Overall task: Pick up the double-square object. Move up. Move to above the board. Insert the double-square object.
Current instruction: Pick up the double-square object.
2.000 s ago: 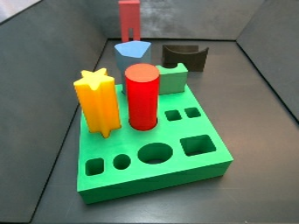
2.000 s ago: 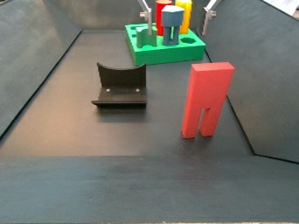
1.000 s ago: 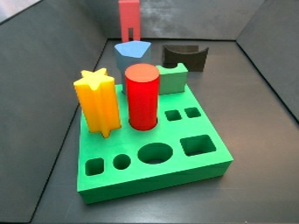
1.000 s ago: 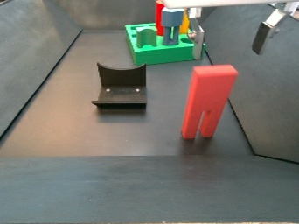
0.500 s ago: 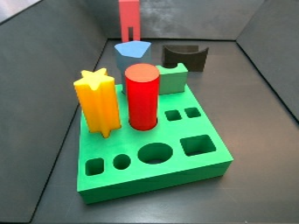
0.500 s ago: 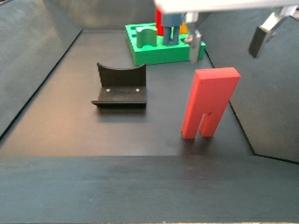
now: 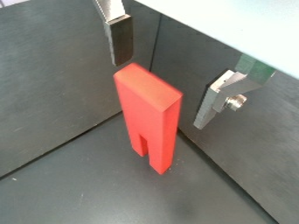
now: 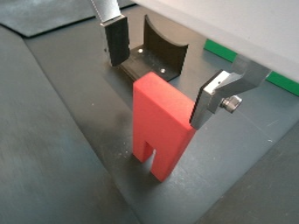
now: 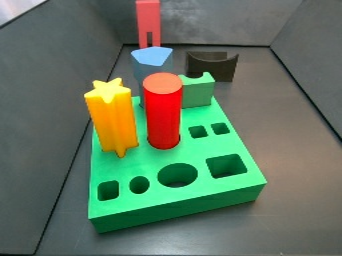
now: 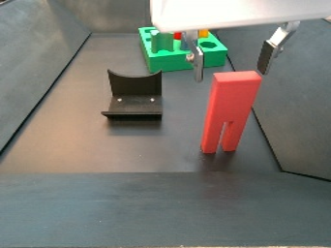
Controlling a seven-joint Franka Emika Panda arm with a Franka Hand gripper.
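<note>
1. Over the upright double-square object (image 10: 229,112) we find the pincer (image 10: 233,56), jaws spread wide with one finger on each side of the block's top, neither touching it.
2. Both wrist views confirm this: the pincer (image 7: 163,68) (image 8: 163,63) straddles the double-square object (image 7: 149,114) (image 8: 160,122), with clear gaps between the dark pads and the salmon-red faces.
3. We note the block stands on its two prongs on the dark tabletop (image 10: 116,155), slot facing the camera in a side view, close to the grey side wall.
4. We see the fixture (image 10: 132,94) well apart from the block on the tabletop; it also shows behind the block in a wrist view (image 8: 163,48).
5. We log the board (image 9: 171,165) lying flat, well apart from the block, carrying a yellow star-shaped post (image 9: 111,117), a red cylinder (image 9: 162,110) and a small green notched piece (image 9: 199,90).
6. We see the two small square holes (image 9: 207,130) in the board open, just beside the cylinder.
7. On the board's far edge in that side view, we see a light blue piece (image 9: 152,55) and, behind the board, the double-square object (image 9: 147,23) at the far end.
</note>
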